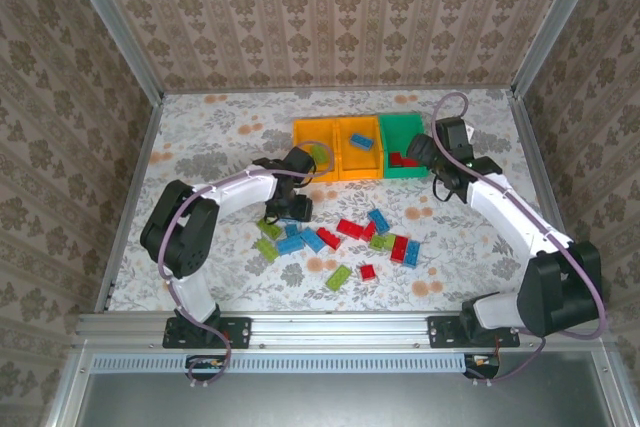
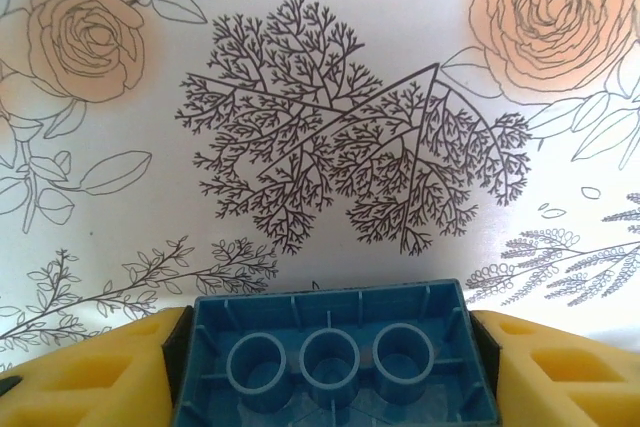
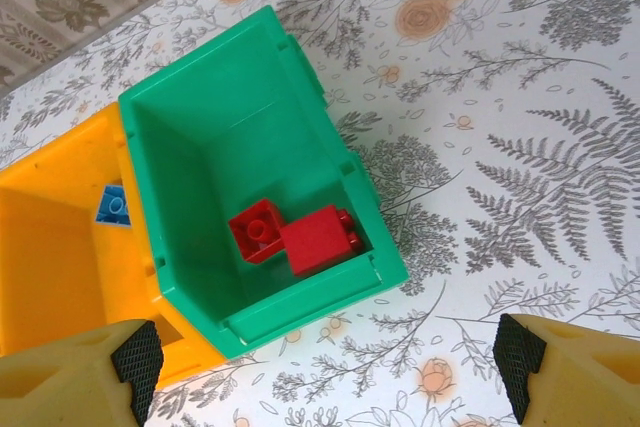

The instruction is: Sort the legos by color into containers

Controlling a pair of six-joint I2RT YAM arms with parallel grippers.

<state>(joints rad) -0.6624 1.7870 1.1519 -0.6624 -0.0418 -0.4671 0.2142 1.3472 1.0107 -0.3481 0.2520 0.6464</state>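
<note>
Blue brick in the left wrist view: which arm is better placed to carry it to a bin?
Left. The blue brick sits between the fingers of the left end effector; the right end effector hangs open over the green bin.

Probably lab test cell: wallpapered walls (image 1: pixel 330 17), aluminium frame (image 1: pixel 340 325).

Top view bright, light even and diffuse from above — shadows under arms short, soft. Tablecloth (image 1: pixel 230 137) pale, slightly washed out. Left wrist view: upper cloth overexposed, near white; blue brick (image 2: pixel 335 362) at bottom edge a little soft. Right wrist view crisp, colours saturated — green bin (image 3: pixel 250 147) shaded along one inner wall; yellow fingers (image 3: pixel 70 377) in bottom corners slightly blurred.
</note>
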